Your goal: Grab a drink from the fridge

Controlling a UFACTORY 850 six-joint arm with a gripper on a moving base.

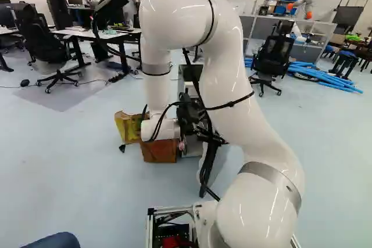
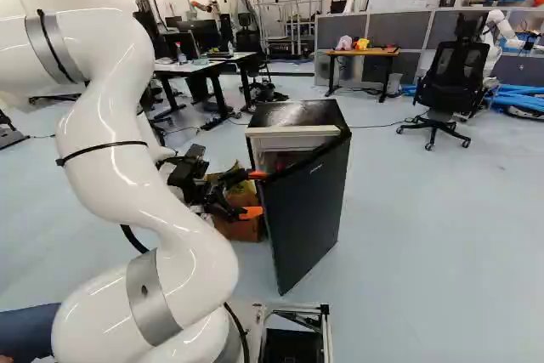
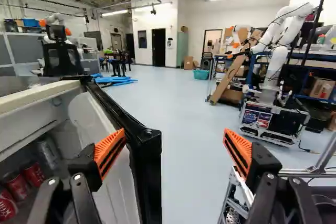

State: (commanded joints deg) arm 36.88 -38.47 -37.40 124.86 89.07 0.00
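Note:
My gripper (image 2: 253, 194) is at the partly opened door (image 2: 308, 201) of the small black fridge (image 2: 297, 113) in the right base view. Seen from the wrist, the gripper (image 3: 174, 148) stands wide open. The door's black edge (image 3: 147, 169) rises between its orange-padded fingers, closer to the finger on the fridge side; that finger overlaps the door's white inner face (image 3: 97, 121). Whether it touches the door I cannot tell. Inside the fridge, beyond that finger, are red cans (image 3: 34, 174) and a silver can (image 3: 48, 153). My arm hides most of the fridge in the left base view.
Cardboard boxes (image 1: 158, 151) stand on the floor beside the fridge. A black office chair (image 2: 450, 78) is farther back on the right. Another robot (image 3: 273, 61) stands on a wheeled base past the door. A small desk (image 2: 361, 53) is behind the fridge.

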